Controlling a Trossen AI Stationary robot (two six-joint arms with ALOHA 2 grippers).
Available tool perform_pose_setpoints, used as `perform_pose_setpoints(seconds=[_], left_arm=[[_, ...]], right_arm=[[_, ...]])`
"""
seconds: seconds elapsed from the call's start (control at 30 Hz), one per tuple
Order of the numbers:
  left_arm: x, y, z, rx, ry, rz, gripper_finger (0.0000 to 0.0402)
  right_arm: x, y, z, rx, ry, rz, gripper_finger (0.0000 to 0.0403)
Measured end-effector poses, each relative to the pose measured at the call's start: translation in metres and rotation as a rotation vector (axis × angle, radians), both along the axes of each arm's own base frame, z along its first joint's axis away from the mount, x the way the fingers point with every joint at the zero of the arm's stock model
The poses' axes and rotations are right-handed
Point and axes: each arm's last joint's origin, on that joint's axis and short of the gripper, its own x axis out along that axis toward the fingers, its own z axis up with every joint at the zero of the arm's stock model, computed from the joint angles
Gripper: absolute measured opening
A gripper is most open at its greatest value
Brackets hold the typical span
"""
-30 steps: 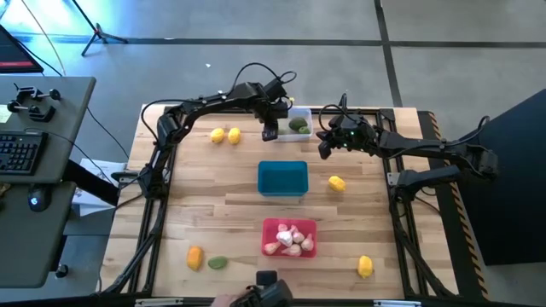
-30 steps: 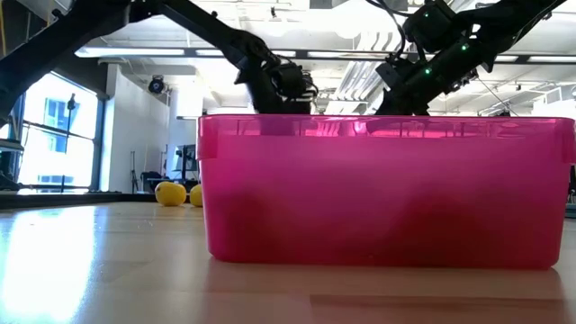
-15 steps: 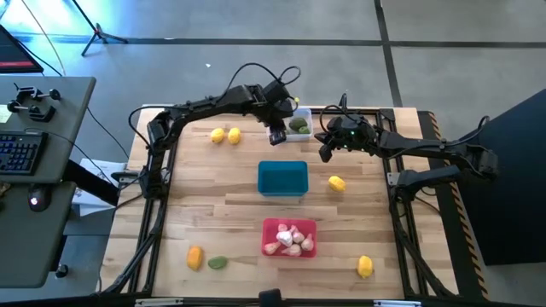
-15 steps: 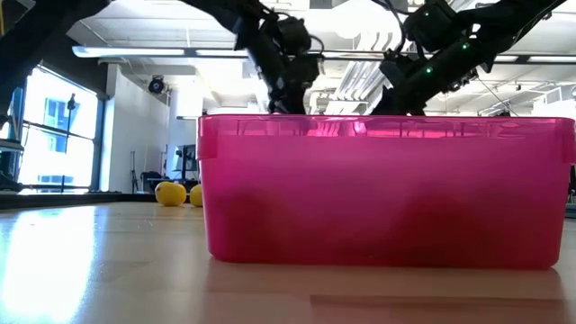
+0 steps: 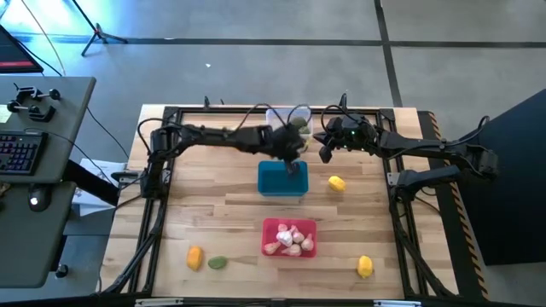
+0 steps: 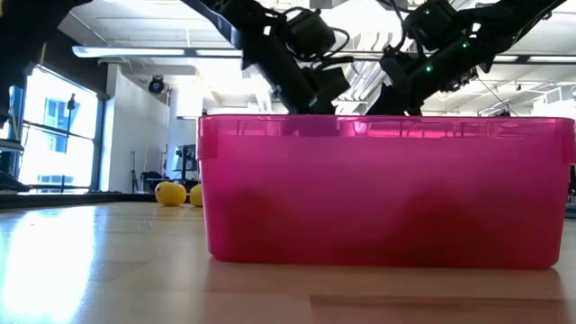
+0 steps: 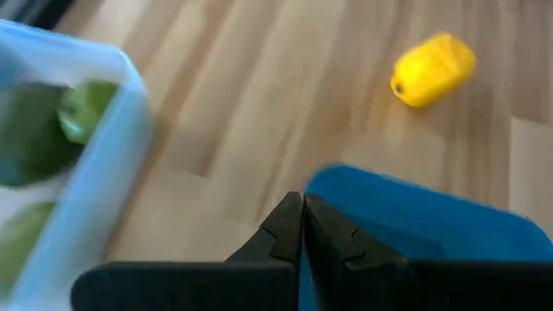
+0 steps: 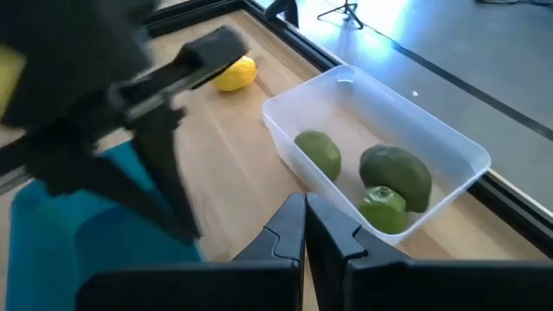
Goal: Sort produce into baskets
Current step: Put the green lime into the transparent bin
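Left gripper (image 5: pixel 293 164) and right gripper (image 5: pixel 324 154) both closed, arms reaching toward each other

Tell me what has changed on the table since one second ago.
The left tool has swung from beside the clear plastic tub of green pieces to the far rim of the teal rectangular basket, fingers shut and empty. The right tool has not moved. The red tub of garlic bulbs and the loose yellow fruits stay put.

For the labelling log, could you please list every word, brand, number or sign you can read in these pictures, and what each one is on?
No text can be read in any view.
Red basket: plain wall, no label.
Blue basket and clear basket: unmarked.
Keyboard on the side desk: keys too small to read.
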Motion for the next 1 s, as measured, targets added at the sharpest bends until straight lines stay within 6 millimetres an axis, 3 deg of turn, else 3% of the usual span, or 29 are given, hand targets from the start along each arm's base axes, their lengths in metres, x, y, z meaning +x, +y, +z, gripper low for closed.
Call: perform_pose_setpoints(seconds=[0.2,0.53,0.7,1.0], left_arm=[[-0.026,-0.041,0.009,0.008,-0.009,0.014,0.0],[-0.109,-0.135,0.037,-0.103,-0.04,-0.038,0.0],[-0.143,-0.181,0.052,-0.158,0.001,-0.092,0.0],[-0.18,-0.243,0.042,-0.224,0.134,-0.173,0.0001]], right_arm=[[0.0,0.001,0.001,0.0,-0.006,0.006,0.0],[0.008,0.009,0.006,0.0,-0.227,-0.057,0.0],[0.015,0.033,0.003,-0.008,-0.196,-0.032,0.0],[0.025,0.087,0.002,0.099,-0.2,0.276,0.0]])
